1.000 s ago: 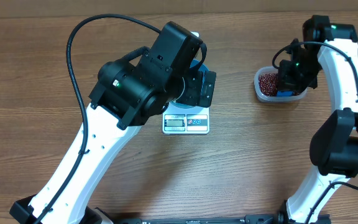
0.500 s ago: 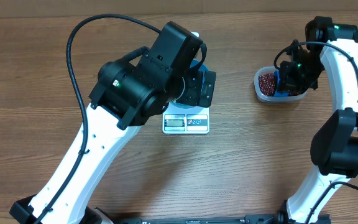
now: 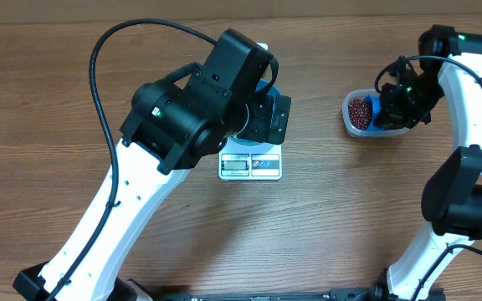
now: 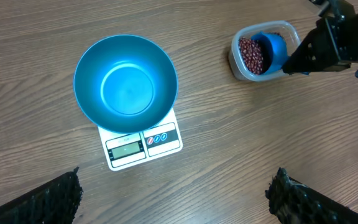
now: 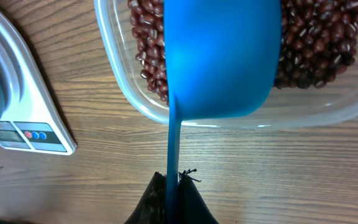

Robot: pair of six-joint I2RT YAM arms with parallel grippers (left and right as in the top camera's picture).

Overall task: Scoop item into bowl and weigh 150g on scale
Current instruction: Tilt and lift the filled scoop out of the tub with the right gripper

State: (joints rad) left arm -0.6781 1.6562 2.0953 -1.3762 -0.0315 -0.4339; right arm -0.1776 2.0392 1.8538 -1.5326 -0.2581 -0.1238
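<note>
1. Table (image 4: pixel 229 155): brown wood-grain surface, matt, finely streaked.
2. Bowl (image 4: pixel 125 84): teal-blue plastic, smooth, with a soft sheen inside.
3. Scale (image 4: pixel 164 138): white plastic, smooth; the grey display panel is slightly glossy.
4. Tub (image 5: pixel 328 115): clear plastic, thin-walled, glossy.
5. Scoop (image 5: pixel 222 56): bright blue plastic, smooth, satin finish.
6. Beans (image 5: pixel 316 43): dark red-brown skins, smooth, faintly shiny.
7. Left arm (image 3: pixel 107 209): white plastic shell, glossy; black housing, matt.
8. Left gripper (image 4: pixel 176 190): fingertips (image 4: pixel 51 200) black, rough, knobbly texture.

bowl (image 4: pixel 126 84) on scale (image 4: pixel 160 140) | beans (image 4: pixel 251 55) + scoop (image 4: pixel 273 48) in tub (image 4: pixel 234 61) | tub R of scale
</note>
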